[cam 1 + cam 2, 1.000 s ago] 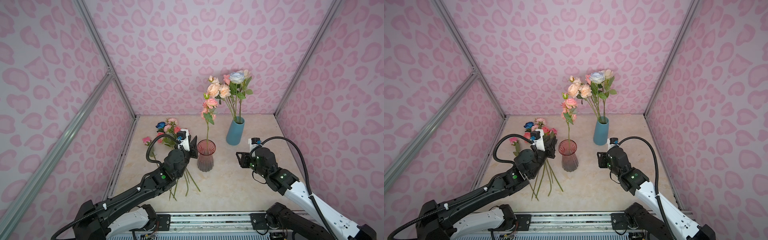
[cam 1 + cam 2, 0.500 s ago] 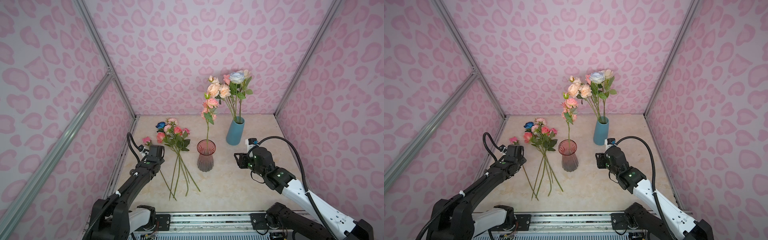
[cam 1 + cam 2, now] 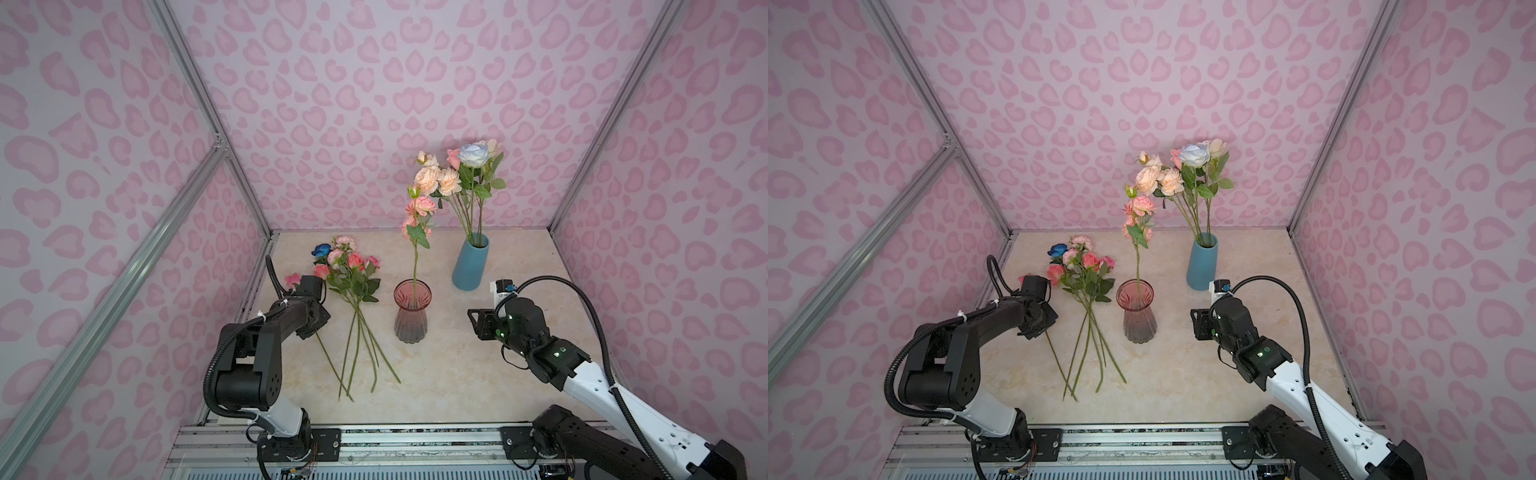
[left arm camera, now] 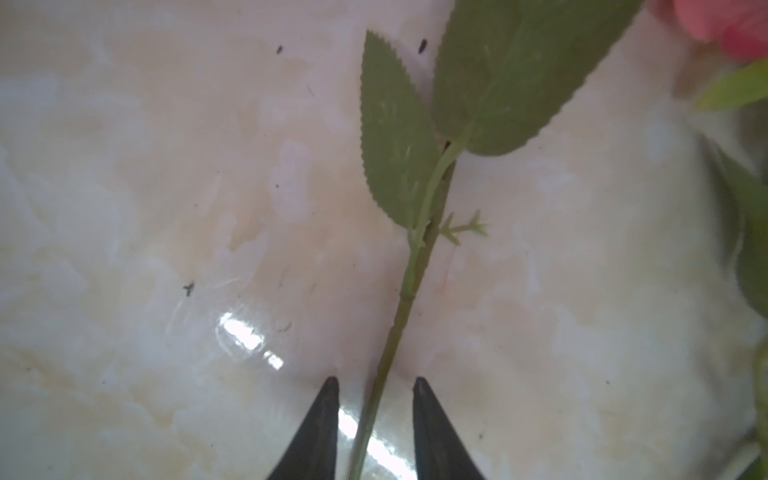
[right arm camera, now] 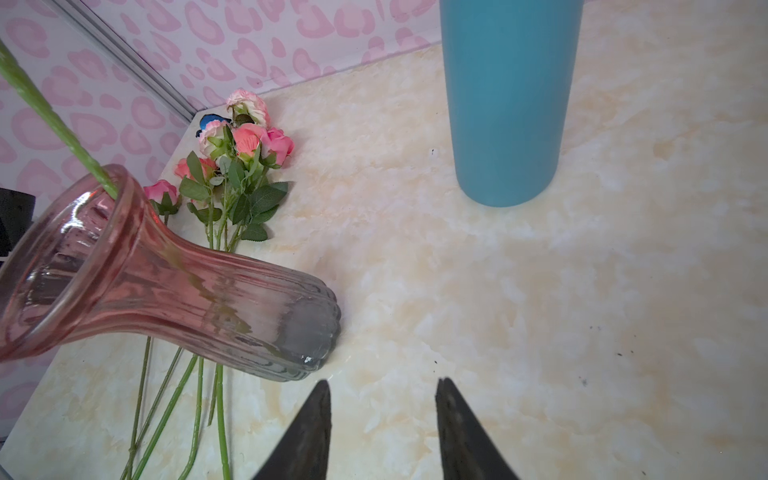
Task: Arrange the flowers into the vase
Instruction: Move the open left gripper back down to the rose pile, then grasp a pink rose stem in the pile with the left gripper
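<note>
Several flowers (image 3: pixel 349 270) (image 3: pixel 1084 270) lie in a bunch on the table left of the pink glass vase (image 3: pixel 411 316) (image 3: pixel 1139 316), which holds one pink ruffled stem (image 3: pixel 419 208). A single pink rose (image 3: pixel 293 280) lies furthest left. My left gripper (image 3: pixel 313 330) (image 4: pixel 376 380) points down over that rose's stem (image 4: pixel 399 316), open, one jaw on each side with a gap to both. My right gripper (image 3: pixel 476 324) (image 5: pixel 382 382) hovers right of the pink vase (image 5: pixel 166 282), open and empty.
A blue vase (image 3: pixel 469 266) (image 5: pixel 507 104) with peach, pink and pale blue blooms (image 3: pixel 457 174) stands at the back right. Pink patterned walls close in three sides, and a metal rail (image 3: pixel 374 436) runs along the front edge.
My left arm has pulled back from beside the pink vase to the left and come down over the leftmost rose's stem, uncovering the bunch. The right gripper has stayed almost still.
</note>
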Robot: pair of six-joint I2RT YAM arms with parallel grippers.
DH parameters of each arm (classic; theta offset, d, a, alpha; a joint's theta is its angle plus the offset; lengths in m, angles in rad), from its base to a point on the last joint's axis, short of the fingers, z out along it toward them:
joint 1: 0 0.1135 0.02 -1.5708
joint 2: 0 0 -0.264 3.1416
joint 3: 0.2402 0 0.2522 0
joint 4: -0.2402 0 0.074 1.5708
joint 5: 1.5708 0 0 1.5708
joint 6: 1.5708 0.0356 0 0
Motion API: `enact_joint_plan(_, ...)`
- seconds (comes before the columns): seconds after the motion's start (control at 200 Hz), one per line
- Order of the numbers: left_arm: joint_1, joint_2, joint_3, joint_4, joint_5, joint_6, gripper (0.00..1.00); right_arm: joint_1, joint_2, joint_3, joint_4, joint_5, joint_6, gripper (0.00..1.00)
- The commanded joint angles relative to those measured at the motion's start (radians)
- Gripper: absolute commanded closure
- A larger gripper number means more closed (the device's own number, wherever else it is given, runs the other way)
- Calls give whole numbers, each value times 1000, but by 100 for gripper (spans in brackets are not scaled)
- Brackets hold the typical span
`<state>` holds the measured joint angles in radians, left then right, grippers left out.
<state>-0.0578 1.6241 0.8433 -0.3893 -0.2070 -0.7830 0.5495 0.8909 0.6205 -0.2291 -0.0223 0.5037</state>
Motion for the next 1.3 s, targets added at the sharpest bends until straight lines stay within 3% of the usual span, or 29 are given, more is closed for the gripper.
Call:
enact_joint_plan(0.0,2,23,-5,-18,28,17,72,0,0,-11,37,13,-7,57)
enact_joint_plan(0.14,3,43,-3,-3,62,41,86,-1,3,-4,26,14,2,58)
enact_joint_plan(0.285,2,-9,-21,1,50,49,90,-1,-43,-19,28,43,12,58)
enact_joint_plan(0.7,1,-310,35,-87,9,111,89,-2,-55,-10,30,22,44,58)
enact_joint_plan(0.8,1,-331,46,-77,63,108,83,-2,-45,-7,32,19,44,57)
enact_joint_plan(0.905,-41,-282,61,-26,170,78,79,-1,-31,-5,34,18,40,57)
enact_joint_plan(1.065,-204,-121,171,-20,156,70,67,-1,-12,-1,29,10,36,56)
enact_joint_plan(1.295,-225,63,262,18,184,23,67,-3,-29,-7,0,25,18,55)
